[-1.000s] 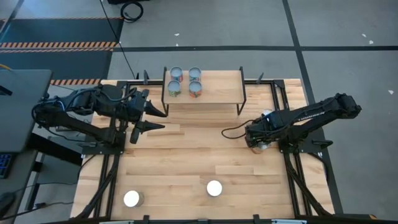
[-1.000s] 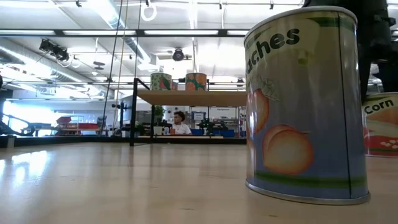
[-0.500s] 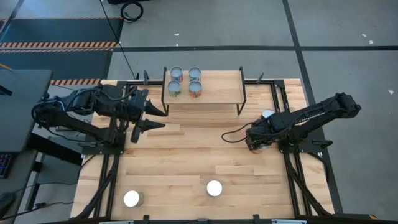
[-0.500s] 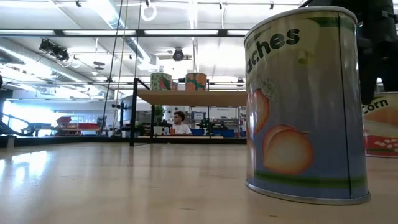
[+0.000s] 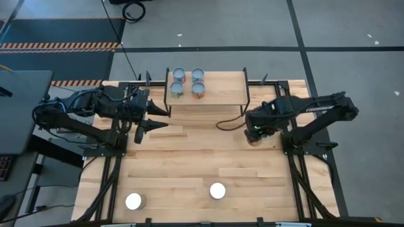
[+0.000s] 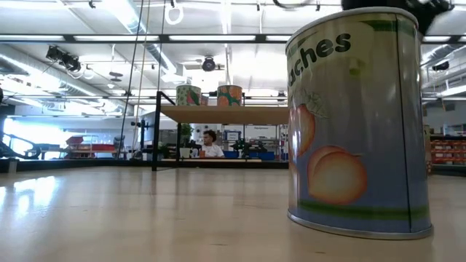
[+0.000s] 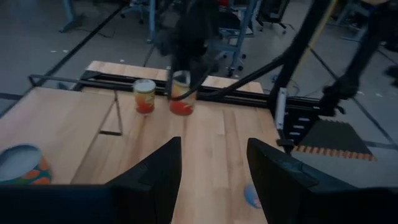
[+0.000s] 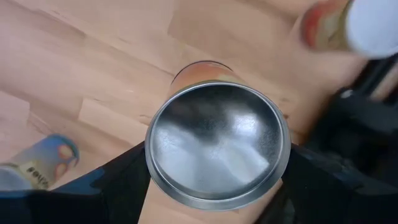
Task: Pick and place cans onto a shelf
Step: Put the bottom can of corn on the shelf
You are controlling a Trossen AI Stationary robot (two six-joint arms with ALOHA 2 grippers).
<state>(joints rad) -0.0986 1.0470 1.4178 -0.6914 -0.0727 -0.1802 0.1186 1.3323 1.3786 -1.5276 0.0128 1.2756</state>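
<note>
Right pincer (image 5: 254, 132): clamped on a can (image 8: 216, 144), fingers hugging both sides of its silver lid in the wrist view. Seen from above it sits off the right front corner of the shelf (image 5: 221, 88), and that can is mostly hidden under the arm.
Left pincer (image 5: 158, 117): parked near the shelf's left end, fingers (image 7: 152, 180) spread apart, nothing between them.
Shelf cans (image 5: 188, 83): four in a tight square at the left end of the plank; two of them (image 6: 208, 95) show in the low view.
Spare can (image 7: 144, 96): stands on the surface right beside the gripped one.
White-lid cans (image 5: 217, 190): two at the near edge of the surface, well apart from each other, second one (image 5: 133, 201) toward the left.
Peaches can (image 6: 357, 124): fills the low view, upright on the surface.
</note>
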